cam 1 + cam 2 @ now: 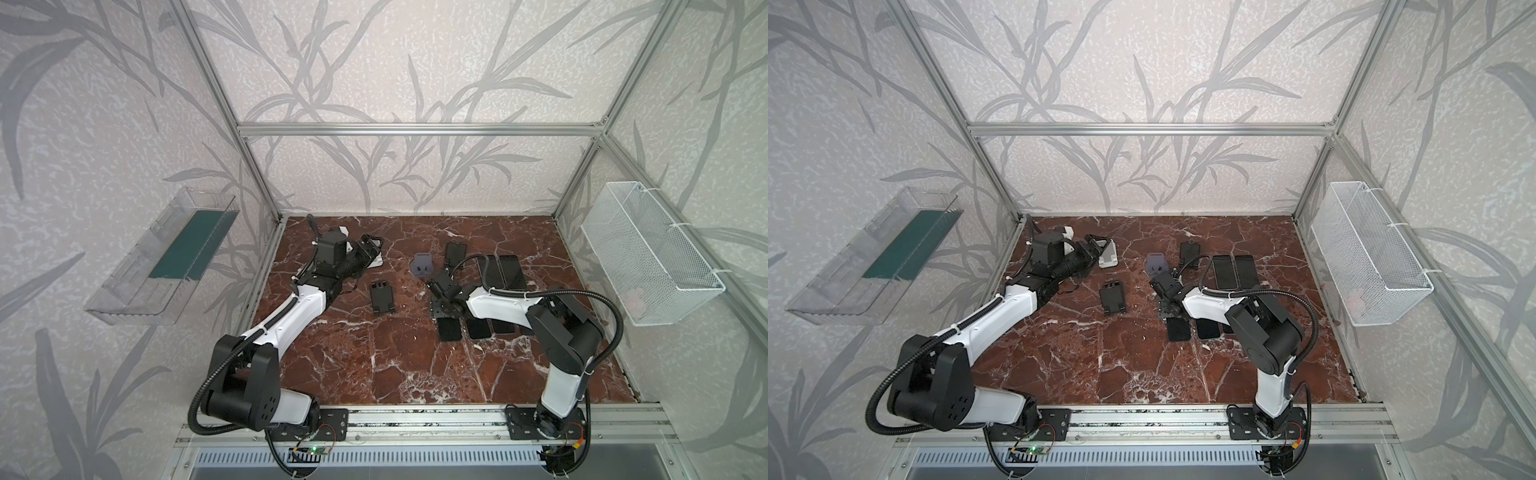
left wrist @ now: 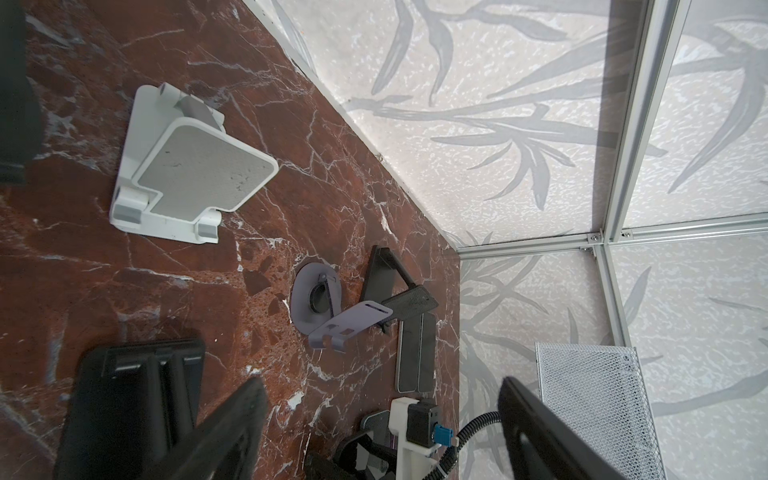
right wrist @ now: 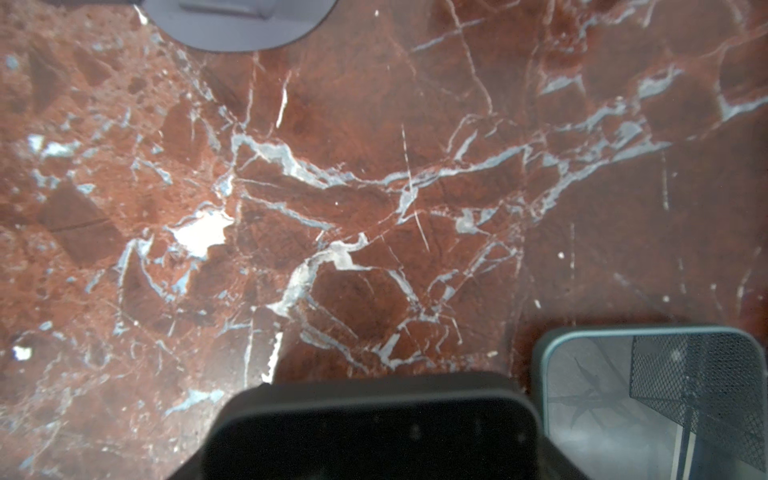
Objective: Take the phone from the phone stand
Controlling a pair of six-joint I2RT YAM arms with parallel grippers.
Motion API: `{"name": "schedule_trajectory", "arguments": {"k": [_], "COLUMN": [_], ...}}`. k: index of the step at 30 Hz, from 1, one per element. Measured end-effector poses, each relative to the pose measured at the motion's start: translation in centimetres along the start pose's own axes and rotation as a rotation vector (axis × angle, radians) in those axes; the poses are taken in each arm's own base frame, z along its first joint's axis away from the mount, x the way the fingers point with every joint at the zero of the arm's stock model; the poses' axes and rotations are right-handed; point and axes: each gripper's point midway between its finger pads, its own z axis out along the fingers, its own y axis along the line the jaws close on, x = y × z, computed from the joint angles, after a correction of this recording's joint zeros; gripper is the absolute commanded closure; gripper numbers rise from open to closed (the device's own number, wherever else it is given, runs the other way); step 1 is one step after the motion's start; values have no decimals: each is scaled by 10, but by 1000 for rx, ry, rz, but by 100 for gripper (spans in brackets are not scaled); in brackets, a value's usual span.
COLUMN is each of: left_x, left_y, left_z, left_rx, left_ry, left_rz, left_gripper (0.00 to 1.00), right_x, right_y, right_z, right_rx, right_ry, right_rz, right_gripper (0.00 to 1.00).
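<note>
In the right wrist view a dark phone (image 3: 374,428) fills the space between my right gripper's jaws, and its near end lies low over the marble. In a top view this phone (image 1: 449,331) sticks out from under my right gripper (image 1: 445,311), which is opening. The grey-purple phone stand (image 1: 423,266) stands empty just beyond. Its base (image 3: 237,25) shows in the right wrist view. My left gripper (image 2: 382,436) is open with nothing between its fingers (image 2: 232,432), and it hovers beside an empty white stand (image 2: 187,166).
A black stand (image 1: 381,297) lies mid-table and another black stand (image 1: 455,251) is at the back. Two phones (image 1: 500,272) lie side by side at the back right. Further phones (image 1: 478,328) lie beside the one under my right gripper, including a teal-rimmed one (image 3: 648,399). A wire basket (image 1: 648,257) hangs on the right wall and a clear bin (image 1: 166,257) on the left.
</note>
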Motion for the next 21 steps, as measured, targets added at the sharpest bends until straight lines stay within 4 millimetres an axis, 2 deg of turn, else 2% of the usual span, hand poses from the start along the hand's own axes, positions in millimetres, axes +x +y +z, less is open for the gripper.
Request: {"name": "schedule_trajectory", "arguments": {"k": [21], "left_x": [0], "left_y": [0], "left_z": [0], "left_rx": [-1], "left_ry": [1], "left_rz": [0], "left_gripper": [12], "right_x": [0], "right_y": [-1], "right_z": [1], "right_rx": [8], "right_ry": [-5], "right_rz": [7], "right_gripper": [24]}}
